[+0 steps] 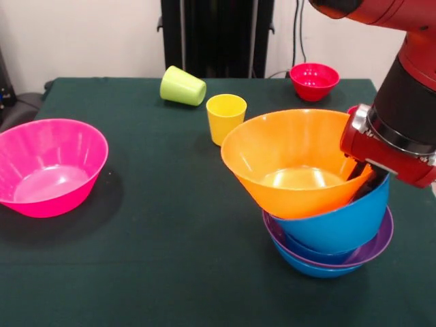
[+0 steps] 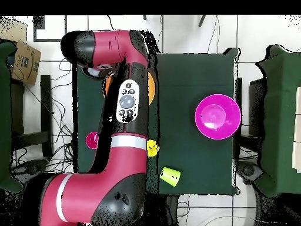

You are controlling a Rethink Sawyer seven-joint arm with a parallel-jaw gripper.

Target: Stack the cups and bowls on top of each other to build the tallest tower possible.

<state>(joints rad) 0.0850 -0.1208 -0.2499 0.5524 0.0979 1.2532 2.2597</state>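
In the front view the arm (image 1: pixel 402 102) comes down at the right of the frame; its pincer (image 1: pixel 364 178) reaches inside the tilted orange bowl (image 1: pixel 293 163) atop the tower (image 1: pixel 330 231), and I cannot tell if it is open. The pink bowl (image 1: pixel 48 167) sits at the left of the worktop (image 1: pixel 170 259), the yellow cup (image 1: pixel 225 117) and the lying green cup (image 1: pixel 182 86) upper middle. In the overhead view the arm (image 2: pixel 126 118) covers the tower, and the pink bowl (image 2: pixel 217 116) lies at the right.

Orange bowl (image 1: pixel 293 160) tilts atop blue and purple bowls (image 1: pixel 334 238); pink bowl (image 1: pixel 48 167), yellow cup (image 1: pixel 225 117), tipped green cup (image 1: pixel 182 86), red bowl (image 1: pixel 314 80) lie apart.
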